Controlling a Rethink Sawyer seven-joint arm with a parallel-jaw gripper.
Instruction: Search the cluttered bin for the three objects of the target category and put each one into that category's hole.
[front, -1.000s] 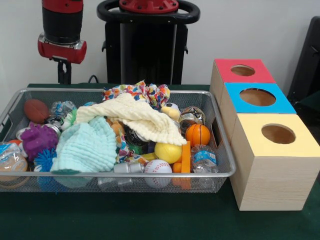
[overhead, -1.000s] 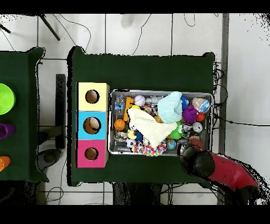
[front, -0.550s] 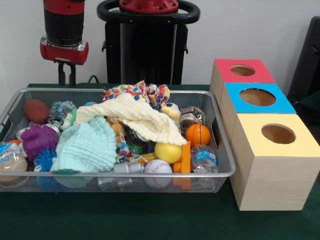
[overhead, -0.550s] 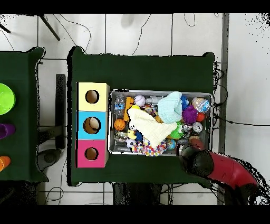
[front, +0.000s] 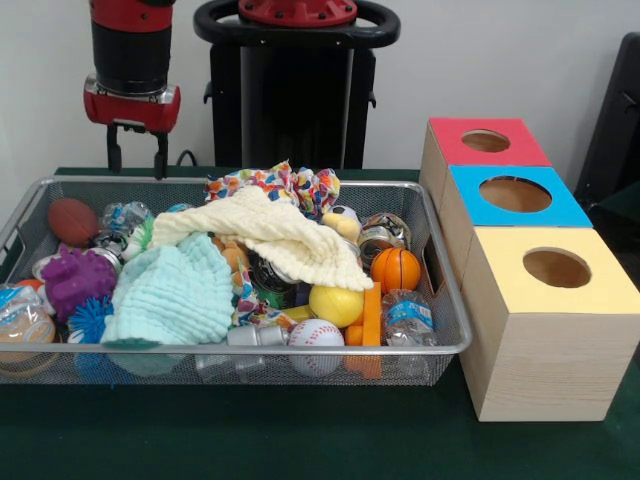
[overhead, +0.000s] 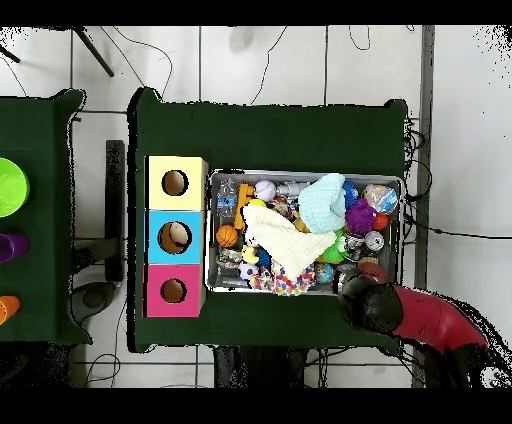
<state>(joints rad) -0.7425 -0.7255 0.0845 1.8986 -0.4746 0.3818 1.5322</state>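
Observation:
My gripper hangs open and empty above the far left corner of the wire mesh bin. In the overhead view only the arm's red and black head shows, at the bin's lower right corner. The bin holds a brown football, an orange basketball, a yellow ball and a baseball. A cream cloth, a mint cloth and a colourful cloth cover much of the heap. Metal cans and a plastic bottle lie at the right.
Three wooden boxes stand in a row right of the bin, each with a round hole on top: red, blue, yellow. A purple spiky toy and a blue spiky one sit at the bin's left.
The gripper has shifted slightly right and come a little lower, opening so that both fingers now show apart. Nothing in the bin has moved.

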